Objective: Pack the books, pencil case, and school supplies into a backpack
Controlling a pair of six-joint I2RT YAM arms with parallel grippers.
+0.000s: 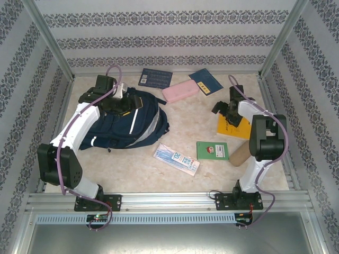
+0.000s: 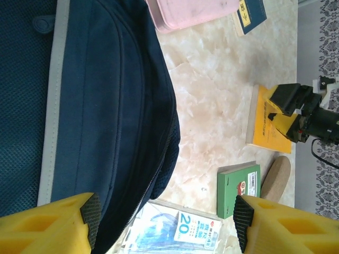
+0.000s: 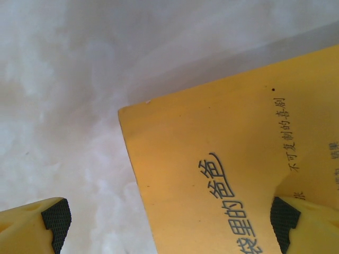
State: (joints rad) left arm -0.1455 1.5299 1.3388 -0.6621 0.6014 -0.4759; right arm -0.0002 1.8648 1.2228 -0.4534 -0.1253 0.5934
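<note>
The navy backpack (image 1: 127, 124) (image 2: 106, 106) lies at the left. My left gripper (image 1: 124, 106) (image 2: 167, 214) hangs open over its top edge, holding nothing. The yellow-orange book (image 1: 235, 129) (image 3: 228, 174) (image 2: 270, 132) lies at the right, and my right gripper (image 1: 226, 119) (image 3: 168, 222) (image 2: 296, 108) is open just above its far corner, one pad (image 3: 280, 222) over the cover. The pink pencil case (image 1: 180, 91) (image 2: 190, 10) rests at the back between a dark patterned book (image 1: 155, 78) and a blue book (image 1: 206, 82) (image 2: 251, 13). The small green book (image 1: 212, 150) (image 2: 238, 190) and the school supplies packet (image 1: 176, 159) (image 2: 180, 233) lie in front.
A tan cork-coloured roll (image 1: 241, 153) (image 2: 275, 177) lies beside the green book, close to the right arm's base. Patterned walls and metal posts fence the marble table (image 1: 190, 119) on three sides.
</note>
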